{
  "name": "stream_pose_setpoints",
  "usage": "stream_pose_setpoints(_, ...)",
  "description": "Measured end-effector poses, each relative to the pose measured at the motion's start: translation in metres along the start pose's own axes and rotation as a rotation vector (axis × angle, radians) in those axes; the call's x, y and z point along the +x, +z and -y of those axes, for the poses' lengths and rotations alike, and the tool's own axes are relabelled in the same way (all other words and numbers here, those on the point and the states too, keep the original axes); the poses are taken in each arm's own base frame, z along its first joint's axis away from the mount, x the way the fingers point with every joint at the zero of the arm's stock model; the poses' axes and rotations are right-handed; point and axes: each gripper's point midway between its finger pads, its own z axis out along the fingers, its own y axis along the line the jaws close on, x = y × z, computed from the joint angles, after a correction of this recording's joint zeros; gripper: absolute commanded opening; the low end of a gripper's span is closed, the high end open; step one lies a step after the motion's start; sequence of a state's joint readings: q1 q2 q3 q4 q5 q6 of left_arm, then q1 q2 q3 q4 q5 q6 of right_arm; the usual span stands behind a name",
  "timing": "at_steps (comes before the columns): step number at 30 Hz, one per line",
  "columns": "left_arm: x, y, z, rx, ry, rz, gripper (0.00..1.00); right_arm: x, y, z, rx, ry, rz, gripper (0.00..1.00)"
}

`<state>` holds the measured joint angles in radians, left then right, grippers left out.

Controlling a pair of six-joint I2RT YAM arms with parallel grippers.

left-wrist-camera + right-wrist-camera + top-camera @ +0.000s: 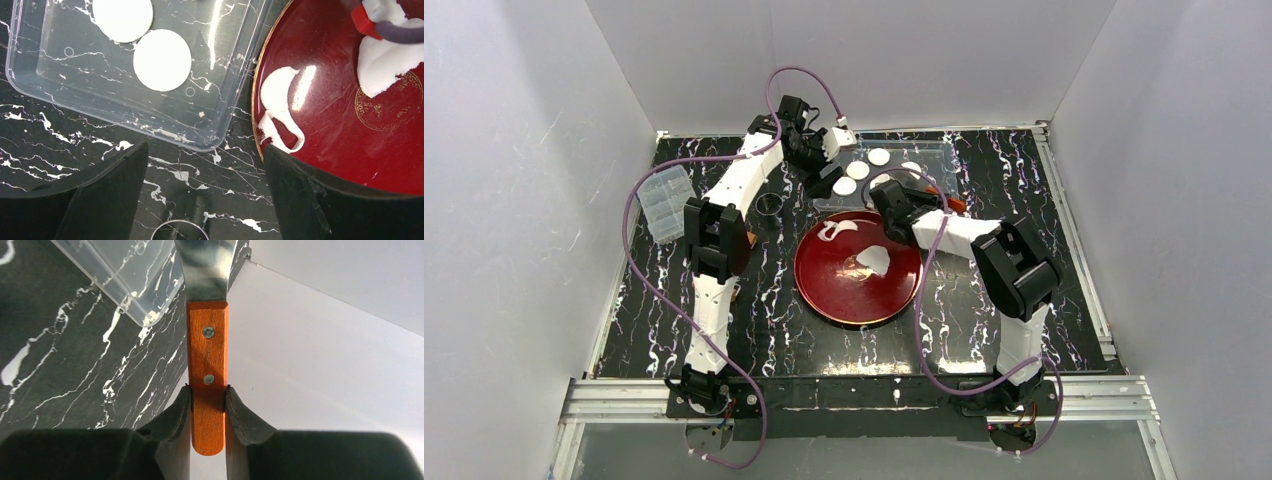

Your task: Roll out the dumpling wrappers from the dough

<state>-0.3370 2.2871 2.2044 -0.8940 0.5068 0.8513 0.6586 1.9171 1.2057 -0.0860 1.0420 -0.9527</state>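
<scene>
Several round white dumpling wrappers (879, 156) lie in a clear tray (934, 150) at the back; two of them show in the left wrist view (162, 60). A white dough lump (874, 260) and a ragged dough scrap (836, 230) lie on the red plate (824, 290). My left gripper (824, 178) is open and empty, hovering over the bare table between the tray's near corner (200, 135) and the plate's rim (257, 100). My right gripper (929, 197) is shut on a spatula's orange wooden handle (207, 355). Its metal blade (207, 265) points away past the tray's corner (135, 280).
A clear glass cup (769, 203) stands left of the plate, just under my left gripper's view (180, 231). A clear lidded plastic box (667, 203) sits at the table's left edge. White walls enclose the table on three sides.
</scene>
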Motion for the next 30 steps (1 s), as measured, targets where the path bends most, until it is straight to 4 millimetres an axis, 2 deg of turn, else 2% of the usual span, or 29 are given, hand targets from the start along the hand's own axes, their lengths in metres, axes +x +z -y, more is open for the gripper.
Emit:
stream_pose_setpoints(7,-0.001,-0.001,0.0,-0.002,0.001,0.001,0.84,0.016,0.006,0.009,0.011,-0.001,-0.037,0.01)
stream_pose_setpoints(12,-0.001,-0.001,-0.001,-0.003,0.0,0.001,0.84,0.033,0.002,0.032,0.039,0.045,-0.058,0.01)
stream_pose_setpoints(16,0.0,-0.002,-0.001,-0.009,-0.017,-0.003,0.84,0.054,-0.008,0.048,0.02,0.153,-0.075,0.01)
stream_pose_setpoints(21,-0.001,-0.007,-0.005,-0.052,-0.073,-0.018,0.85,0.078,-0.021,0.061,-0.077,0.401,-0.085,0.01)
stream_pose_setpoints(25,-0.005,-0.017,-0.012,-0.121,-0.157,-0.02,0.85,0.095,-0.024,0.044,-0.202,0.574,-0.122,0.01)
stream_pose_setpoints(30,-0.005,-0.034,-0.015,-0.22,-0.314,-0.026,0.86,0.105,-0.028,-0.005,-0.435,0.793,-0.195,0.01)
